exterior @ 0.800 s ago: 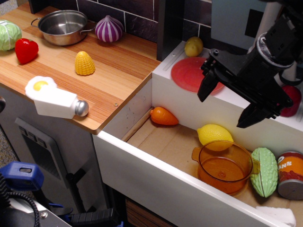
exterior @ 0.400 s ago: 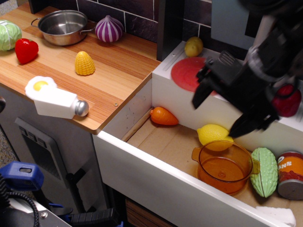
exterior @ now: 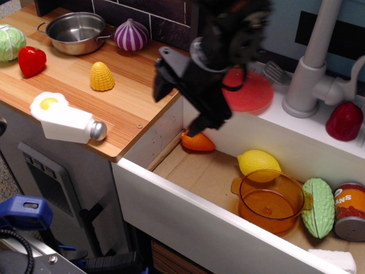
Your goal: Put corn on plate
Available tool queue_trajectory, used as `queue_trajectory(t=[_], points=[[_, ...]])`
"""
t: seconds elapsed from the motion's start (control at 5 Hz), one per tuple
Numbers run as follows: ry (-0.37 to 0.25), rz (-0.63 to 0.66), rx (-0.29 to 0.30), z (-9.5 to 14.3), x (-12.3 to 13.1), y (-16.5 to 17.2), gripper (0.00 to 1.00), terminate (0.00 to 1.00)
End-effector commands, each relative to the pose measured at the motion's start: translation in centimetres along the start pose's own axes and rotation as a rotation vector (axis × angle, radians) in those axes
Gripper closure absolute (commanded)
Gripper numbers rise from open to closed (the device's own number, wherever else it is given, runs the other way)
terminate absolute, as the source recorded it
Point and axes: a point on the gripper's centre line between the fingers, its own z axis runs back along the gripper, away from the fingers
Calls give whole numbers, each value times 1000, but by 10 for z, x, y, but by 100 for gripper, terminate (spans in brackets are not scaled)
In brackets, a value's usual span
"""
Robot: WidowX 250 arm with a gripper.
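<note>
The yellow bumpy corn stands on the wooden counter at the left. The red plate lies on the white ledge beside the sink, partly hidden by my arm. My black gripper is open and empty, blurred with motion, hanging over the counter's right edge between the corn and the plate, well to the right of the corn.
A steel pot, purple onion, red pepper, cabbage and egg toy are on the counter. The sink holds an orange carrot, lemon, orange cup, green vegetable and can. A grey faucet stands at the right.
My arm has swung far left, from over the right side of the ledge to the counter's edge. The plate and faucet now show more. Nothing else has moved.
</note>
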Motion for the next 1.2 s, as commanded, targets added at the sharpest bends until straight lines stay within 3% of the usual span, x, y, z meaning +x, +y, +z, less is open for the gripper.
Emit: queue_trajectory(t=[0.0, 0.2, 0.4, 0.6, 0.8, 1.0], points=[[-50, -21, 96, -14, -1, 74, 0, 0], [-42, -80, 140, -21, 4, 127, 0, 0], [-49, -104, 112, -41, 1, 174, 0, 0], [-36, -113, 28, -66, -11, 218, 0, 0], [-28, -90, -52, -81, -19, 224, 0, 0], [-56, -80, -75, -86, -25, 215, 0, 0]])
